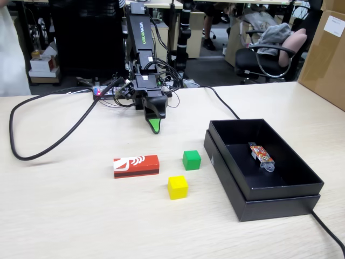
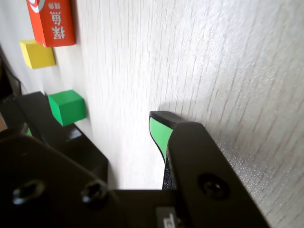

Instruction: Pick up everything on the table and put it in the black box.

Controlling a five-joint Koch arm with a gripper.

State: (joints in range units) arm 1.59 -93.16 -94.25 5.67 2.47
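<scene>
On the pale wood-grain table in the fixed view, the arm is folding low at the far side, its gripper pointing down with the green-lined tip just above or touching the tabletop. Only one pointed tip is showing here, so I cannot tell whether the jaws are parted or pressed together; nothing is sitting between them. The red block is lying flat near the middle, its white logo end to the left. The green cube is sitting to its right, and the yellow cube is resting nearer the camera, between the two. All three are lying apart from one another and outside the black box, which is standing at the right. An orange patterned wrapped item is lying on the box floor. A black cable is looping across the left of the table.

In the wrist view, the gripper is showing one green-faced finger close over the tabletop. The green cube, yellow cube and red block are lining the left edge, well clear of the finger.
</scene>
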